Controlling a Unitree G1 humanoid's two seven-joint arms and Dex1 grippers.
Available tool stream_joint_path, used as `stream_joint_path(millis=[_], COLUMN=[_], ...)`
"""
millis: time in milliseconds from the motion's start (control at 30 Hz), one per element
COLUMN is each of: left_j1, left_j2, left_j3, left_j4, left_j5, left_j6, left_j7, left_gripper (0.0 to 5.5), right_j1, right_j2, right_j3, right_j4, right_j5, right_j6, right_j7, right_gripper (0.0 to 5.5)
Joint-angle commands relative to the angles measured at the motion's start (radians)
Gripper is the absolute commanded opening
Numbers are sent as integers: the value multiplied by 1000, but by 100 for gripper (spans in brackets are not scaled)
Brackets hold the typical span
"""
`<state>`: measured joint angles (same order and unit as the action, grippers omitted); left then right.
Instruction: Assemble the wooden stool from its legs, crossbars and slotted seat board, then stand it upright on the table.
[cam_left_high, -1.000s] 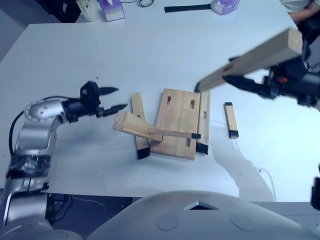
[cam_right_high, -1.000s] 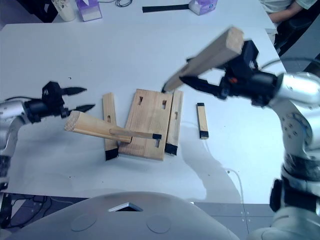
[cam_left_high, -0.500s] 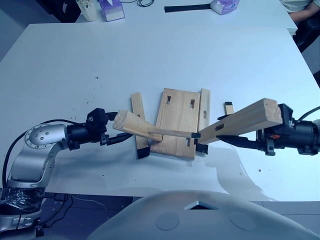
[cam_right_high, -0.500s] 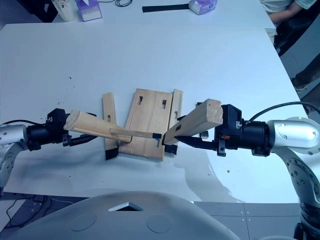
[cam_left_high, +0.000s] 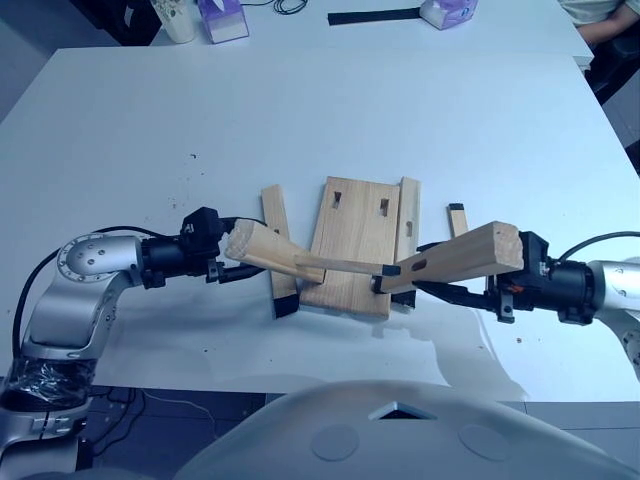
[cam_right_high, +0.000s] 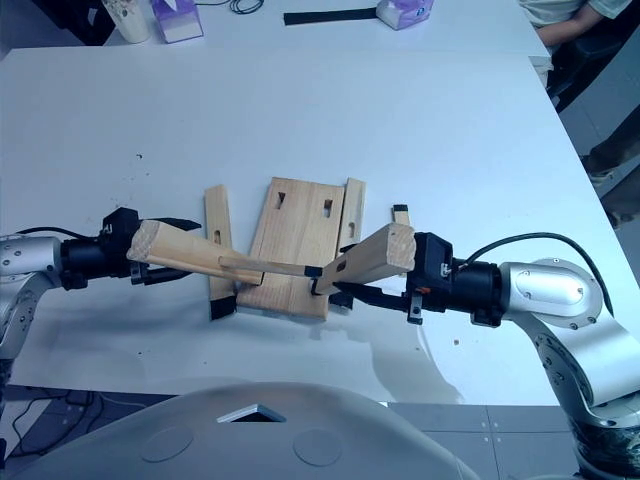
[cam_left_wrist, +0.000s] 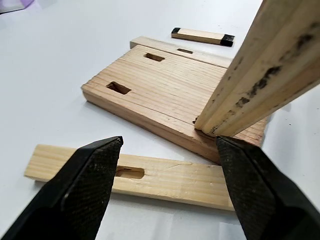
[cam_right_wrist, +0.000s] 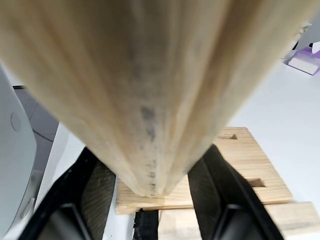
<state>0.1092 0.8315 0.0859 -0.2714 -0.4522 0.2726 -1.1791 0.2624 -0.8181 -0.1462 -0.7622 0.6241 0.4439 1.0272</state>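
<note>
The slotted seat board (cam_left_high: 355, 240) lies flat in the middle of the table. A thick leg (cam_left_high: 260, 250) with a thin crossbar (cam_left_high: 345, 266) stuck into it leans over the board's near left corner. My left gripper (cam_left_high: 232, 250) is open, and its fingers (cam_left_wrist: 80, 190) are short of that leg. My right gripper (cam_left_high: 440, 270) is shut on a second leg (cam_left_high: 465, 256), whose lower end meets the crossbar's black tip (cam_left_high: 386, 271). Another leg (cam_left_high: 277, 235) lies flat left of the board, and one more leg (cam_left_high: 408, 212) lies along the board's right edge.
A short black-tipped crossbar (cam_left_high: 457, 214) lies on the table to the right of the board. A cup (cam_left_high: 178, 18), two tissue packs (cam_left_high: 224, 18) and a black strip (cam_left_high: 374, 16) line the far edge. The table's near edge runs just below both arms.
My right arm came down from high on the right and carried its leg left to the crossbar's tip. My left gripper moved in toward the leaning leg's end.
</note>
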Motion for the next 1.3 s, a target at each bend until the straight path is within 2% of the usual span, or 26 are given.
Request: stream_joint_path(millis=[33, 633, 1067, 1300], left_j1=[-22, -45, -72, -36], left_j2=[14, 17, 2, 12], left_j3=[-11, -65, -114, -115], left_j4=[9, -64, -75, -77], left_j5=[4, -16, -13, 1], left_j6=[6, 37, 41, 14], left_j7=[-11, -38, -21, -26], left_gripper=[344, 344, 344, 344], right_j1=[-2, 38, -105, -108], right_j2=[7, -47, -105, -149], right_j3=[39, 141, 194, 221], right_j4=[34, 155, 224, 245], right_j5=[-51, -135, 4, -43], right_j6=[-52, -174, 1, -28], right_j7=[-2, 58, 82, 105], right_gripper=[201, 201, 201, 201])
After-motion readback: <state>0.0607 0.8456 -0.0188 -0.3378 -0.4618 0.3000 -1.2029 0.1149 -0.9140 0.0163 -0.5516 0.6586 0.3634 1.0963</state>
